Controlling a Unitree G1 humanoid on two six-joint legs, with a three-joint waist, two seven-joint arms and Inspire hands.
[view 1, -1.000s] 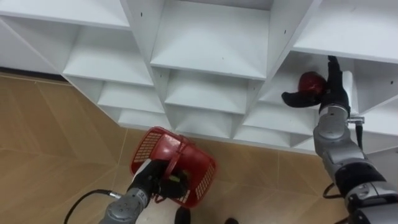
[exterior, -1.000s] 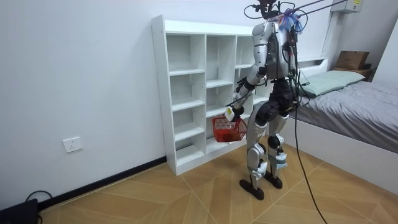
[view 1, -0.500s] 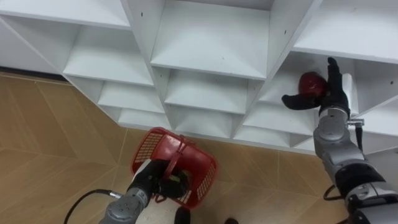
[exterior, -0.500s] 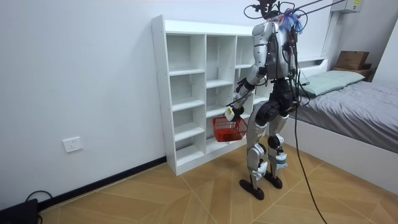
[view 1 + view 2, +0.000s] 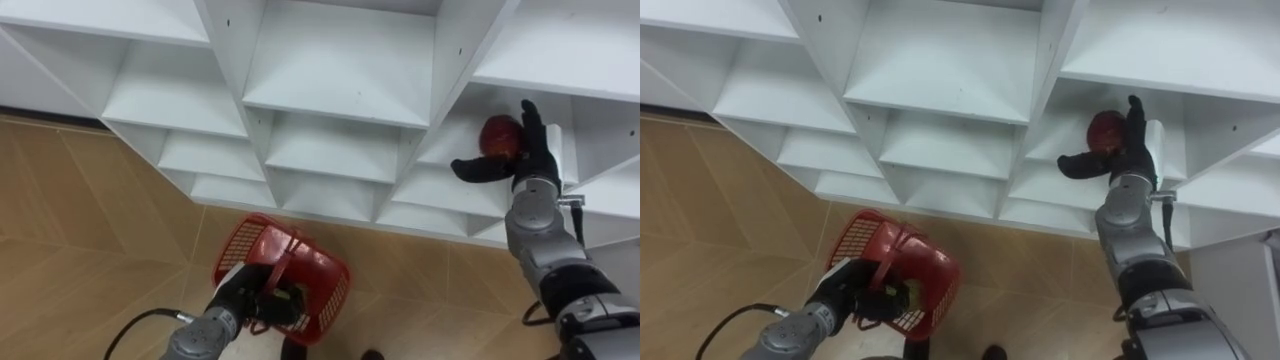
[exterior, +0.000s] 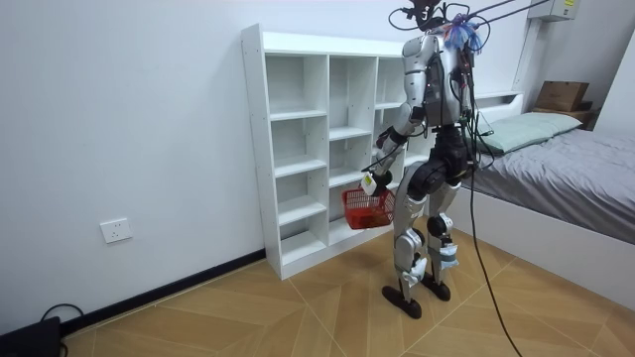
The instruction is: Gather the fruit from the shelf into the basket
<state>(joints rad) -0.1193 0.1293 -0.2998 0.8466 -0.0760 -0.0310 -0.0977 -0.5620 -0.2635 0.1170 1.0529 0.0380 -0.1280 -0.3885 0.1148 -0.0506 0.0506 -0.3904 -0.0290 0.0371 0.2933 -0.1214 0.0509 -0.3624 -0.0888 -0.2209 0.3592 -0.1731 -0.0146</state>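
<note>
Basket (image 5: 240, 238) hangs below the closet (image 5: 340, 60); left hand (image 5: 245, 295) clenched on its handle. Right hand (image 5: 525, 160), fingers straight, flanks the red fruit (image 5: 500, 136) inside the closet. Judged not yet gripped.

A home bedroom: a made bed (image 6: 580, 169) beside white shelving (image 6: 298, 115), herringbone wood floor (image 6: 248, 317).

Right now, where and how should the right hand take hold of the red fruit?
Wrap its round middle, coming from the compartment's open front. The red fruit rests on the shelf board; the open right hand stands at its right, thumb spread in front of it.
</note>
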